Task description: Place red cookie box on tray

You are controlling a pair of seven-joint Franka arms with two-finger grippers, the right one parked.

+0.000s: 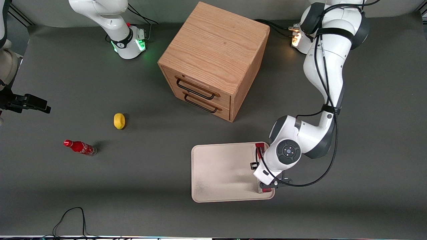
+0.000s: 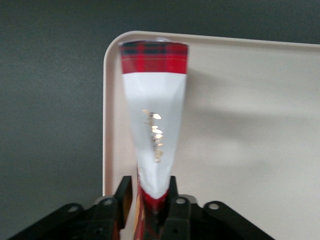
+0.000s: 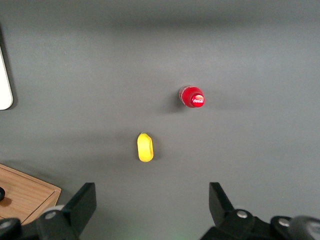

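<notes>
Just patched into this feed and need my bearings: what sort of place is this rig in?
Probably a robotics lab bench: a dark mat-covered table with staged props, a wooden drawer cabinet, lemon and soda bottle. The gripper is letting go of the red cookie box on the tray.

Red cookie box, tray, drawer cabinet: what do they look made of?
Red cookie box: likely printed cardboard, slightly glossy; tartan print, small glints on the white panel. The gripper over the tray's edge is opening its fingers around it.
Tray: probably matte plastic; cream, rounded corners, moulded low rim.
Drawer cabinet: wood or wood veneer; visible oak-like grain, dark wire handles.
</notes>
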